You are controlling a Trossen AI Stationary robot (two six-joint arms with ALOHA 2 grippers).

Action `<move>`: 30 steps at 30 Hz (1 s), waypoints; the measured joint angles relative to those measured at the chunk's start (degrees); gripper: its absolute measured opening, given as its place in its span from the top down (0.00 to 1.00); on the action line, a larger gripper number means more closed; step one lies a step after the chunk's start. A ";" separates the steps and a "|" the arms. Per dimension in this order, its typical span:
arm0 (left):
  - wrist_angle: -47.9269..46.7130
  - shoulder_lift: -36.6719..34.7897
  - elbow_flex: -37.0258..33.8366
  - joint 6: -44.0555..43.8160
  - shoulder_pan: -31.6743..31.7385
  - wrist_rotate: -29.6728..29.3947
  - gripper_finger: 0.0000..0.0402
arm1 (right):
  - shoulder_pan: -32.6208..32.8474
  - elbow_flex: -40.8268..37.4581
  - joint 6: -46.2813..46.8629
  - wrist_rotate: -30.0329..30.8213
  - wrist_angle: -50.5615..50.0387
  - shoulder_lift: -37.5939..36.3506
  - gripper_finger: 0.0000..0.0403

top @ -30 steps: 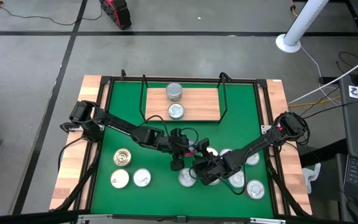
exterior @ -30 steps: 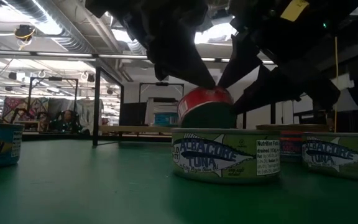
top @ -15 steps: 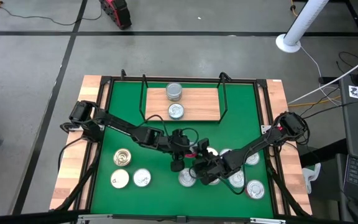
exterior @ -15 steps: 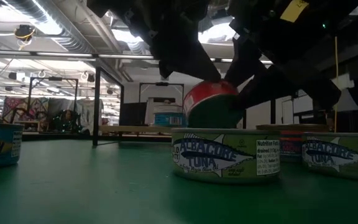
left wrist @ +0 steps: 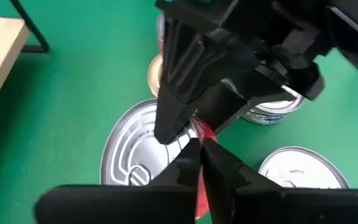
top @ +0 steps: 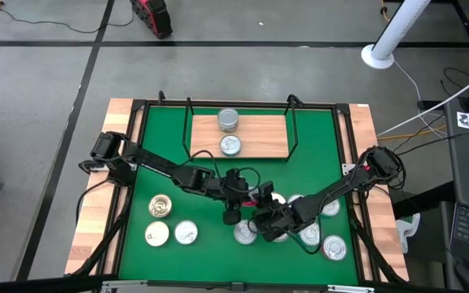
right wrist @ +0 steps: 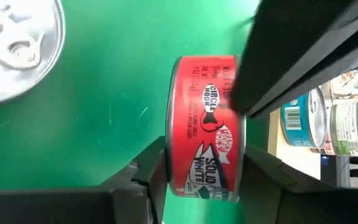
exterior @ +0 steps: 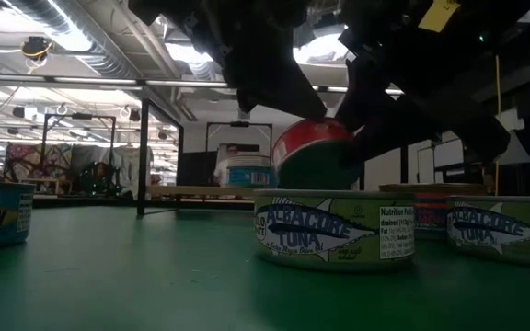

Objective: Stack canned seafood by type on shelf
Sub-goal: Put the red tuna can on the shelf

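Mid-table handover of a red tuna tin [right wrist: 207, 127]. The right gripper [right wrist: 197, 165] is clamped on the tin's two flat faces, holding it on edge and tilted above the green mat [top: 169, 155], so the curved red wall is left free. The left gripper [top: 247, 193] meets it from the opposite side; its fingers are nearly shut at the tin's edge. An albacore tuna tin [exterior: 334, 228] sits just in front in the low view, among other loose tins on the mat. The shelf [top: 259, 134], well apart at the far side, already carries three tins [top: 229, 120], so the red tin presumably starts a pile of its own type.
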 joint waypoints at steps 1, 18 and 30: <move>-0.08 -0.26 0.00 0.53 0.00 0.00 0.93 | 0.00 -0.02 -0.62 -0.07 -0.22 0.00 0.62; -13.23 -16.32 0.00 10.86 0.44 -2.51 0.60 | -7.25 3.12 -7.60 3.83 -6.73 -0.35 0.65; -24.74 -24.01 0.00 10.56 0.44 -5.51 0.60 | -18.28 6.19 -15.60 6.84 -14.54 -0.37 0.65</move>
